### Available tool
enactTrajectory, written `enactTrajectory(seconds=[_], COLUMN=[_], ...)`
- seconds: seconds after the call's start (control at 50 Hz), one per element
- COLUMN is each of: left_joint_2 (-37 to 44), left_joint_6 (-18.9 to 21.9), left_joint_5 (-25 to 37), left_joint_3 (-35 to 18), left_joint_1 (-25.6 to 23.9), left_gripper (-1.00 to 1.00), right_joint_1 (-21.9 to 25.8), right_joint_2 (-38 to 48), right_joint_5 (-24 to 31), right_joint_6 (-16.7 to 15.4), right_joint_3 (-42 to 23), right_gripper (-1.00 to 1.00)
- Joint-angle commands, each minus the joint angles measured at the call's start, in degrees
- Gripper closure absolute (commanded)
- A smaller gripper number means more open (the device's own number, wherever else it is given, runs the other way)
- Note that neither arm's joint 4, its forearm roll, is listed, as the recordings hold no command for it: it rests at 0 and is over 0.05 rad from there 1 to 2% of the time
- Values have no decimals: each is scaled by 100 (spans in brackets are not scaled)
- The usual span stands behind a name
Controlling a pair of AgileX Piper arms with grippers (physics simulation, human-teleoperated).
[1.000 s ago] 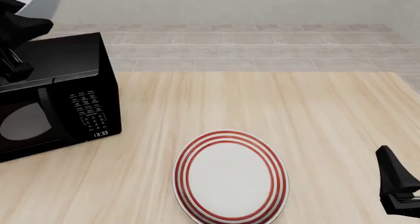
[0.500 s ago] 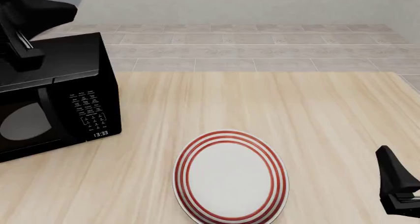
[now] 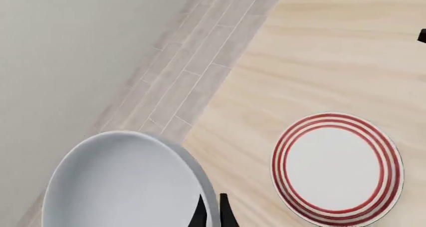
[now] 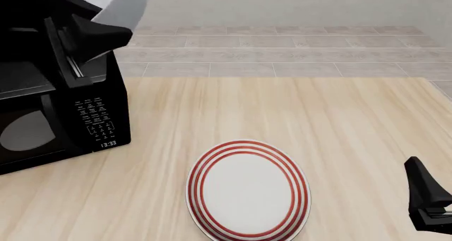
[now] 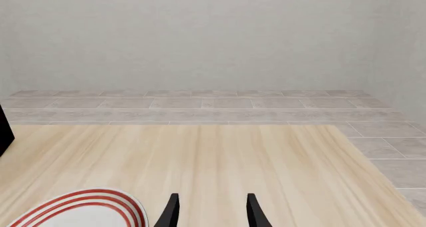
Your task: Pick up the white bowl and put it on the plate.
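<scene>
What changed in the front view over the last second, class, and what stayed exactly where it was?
The left gripper, pinching the white bowl by its rim, carried it rightward from the top-left corner, so that it is now over the microwave and nearer the plate. The plate, the microwave and the open right gripper stayed put.

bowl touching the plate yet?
Apart. Front view: the white bowl is held high over the microwave by the left gripper; the plate lies bare.

you see a smooth glossy white bowl (image 3: 119,187), a glossy red-ringed plate (image 4: 247,190), a light matt wood-grain table (image 4: 339,124), and a glossy black microwave (image 4: 63,119).
</scene>
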Motion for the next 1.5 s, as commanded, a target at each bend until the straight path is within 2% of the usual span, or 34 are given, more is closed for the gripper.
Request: enactTrajectory(seconds=[0.02, 0.46, 0.92, 1.5], left_joint_2=[102, 506, 966, 1292], left_joint_6=[58, 98, 44, -262], left_joint_5=[-324, -742, -1293, -1616], left_joint_3=[321, 562, 1027, 1254], left_joint_1=[-405, -1181, -1580, -1940], left_gripper=[100, 100, 100, 100], right_joint_1=[2, 2, 3, 3], right_joint_2=[7, 7, 9, 7], right_joint_5=[-6, -6, -7, -6], right_joint_6=[-3, -2, -2, -3], right_joint_3=[-1, -1, -1, -1], right_gripper=[-100, -100, -100, -100])
